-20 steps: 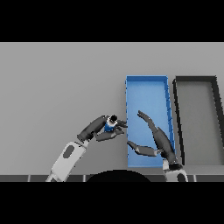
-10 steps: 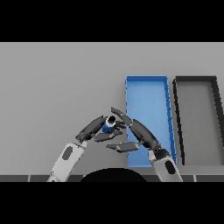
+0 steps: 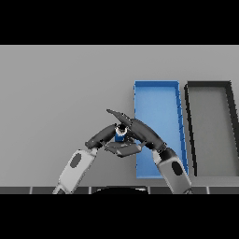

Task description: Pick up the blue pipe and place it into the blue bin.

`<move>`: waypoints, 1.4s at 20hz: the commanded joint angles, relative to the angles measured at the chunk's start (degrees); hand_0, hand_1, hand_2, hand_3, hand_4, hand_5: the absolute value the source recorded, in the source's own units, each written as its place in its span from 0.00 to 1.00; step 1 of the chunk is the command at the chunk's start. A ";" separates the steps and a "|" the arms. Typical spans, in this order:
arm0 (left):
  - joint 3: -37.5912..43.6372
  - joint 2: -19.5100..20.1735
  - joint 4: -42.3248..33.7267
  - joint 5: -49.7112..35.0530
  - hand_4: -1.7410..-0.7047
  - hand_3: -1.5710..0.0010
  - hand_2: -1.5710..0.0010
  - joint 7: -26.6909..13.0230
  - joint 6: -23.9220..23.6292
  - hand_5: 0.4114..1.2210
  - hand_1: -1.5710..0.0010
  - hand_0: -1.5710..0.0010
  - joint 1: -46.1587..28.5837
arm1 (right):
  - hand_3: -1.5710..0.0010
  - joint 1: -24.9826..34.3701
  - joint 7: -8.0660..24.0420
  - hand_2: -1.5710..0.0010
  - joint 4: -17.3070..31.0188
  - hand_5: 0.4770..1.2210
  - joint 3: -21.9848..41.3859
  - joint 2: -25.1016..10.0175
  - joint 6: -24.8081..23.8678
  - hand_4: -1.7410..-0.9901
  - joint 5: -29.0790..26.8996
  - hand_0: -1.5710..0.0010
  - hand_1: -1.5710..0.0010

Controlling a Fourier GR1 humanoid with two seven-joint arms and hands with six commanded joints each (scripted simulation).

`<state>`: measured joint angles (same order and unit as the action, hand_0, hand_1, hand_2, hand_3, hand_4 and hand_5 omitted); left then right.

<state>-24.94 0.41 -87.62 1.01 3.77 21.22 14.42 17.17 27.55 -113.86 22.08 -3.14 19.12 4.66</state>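
The blue pipe (image 3: pixel 120 137) is a short blue piece with a dark end, held just above the table a little left of the blue bin (image 3: pixel 156 100). My left hand (image 3: pixel 103 137) comes in from the lower left and is shut on the pipe. From the lower right, my right hand (image 3: pixel 144 132) has reached across the bin's left wall to the same spot. Its straight fingers lie over the pipe and its thumb under it, so the hand is open around the pipe. Both hands hide most of the pipe.
A black bin (image 3: pixel 211 126) of similar size stands right beside the blue bin on its right. Both bins are long and run away from me. Grey table (image 3: pixel 60 93) stretches to the left and behind the hands.
My right hand has swung left from over the blue bin to the pipe and now brackets it. The left hand has kept hold of the pipe and moved slightly right.
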 commanded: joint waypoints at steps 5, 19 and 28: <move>0.24 -0.76 0.09 0.81 0.09 0.23 0.02 -0.90 -0.74 1.00 0.00 0.00 -0.84 | 0.50 2.69 -0.26 0.37 2.76 0.11 0.39 1.09 0.74 0.33 0.29 0.38 0.37; 1.65 -1.80 0.38 2.65 0.01 0.09 0.00 0.81 -0.14 1.00 0.00 0.00 0.04 | 0.02 -0.73 -6.81 0.02 3.67 0.95 -0.03 7.50 -0.12 0.33 0.48 0.02 0.02; 2.15 -0.73 -0.15 6.39 0.63 0.86 0.82 -1.07 4.80 0.71 0.82 0.80 -0.41 | 0.00 -0.60 -4.32 0.00 2.98 0.99 -0.67 10.57 0.07 0.32 3.44 0.00 0.00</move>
<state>-22.79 -0.30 -87.77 7.40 2.73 26.02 14.01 16.59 23.08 -110.87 21.40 7.44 19.26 8.13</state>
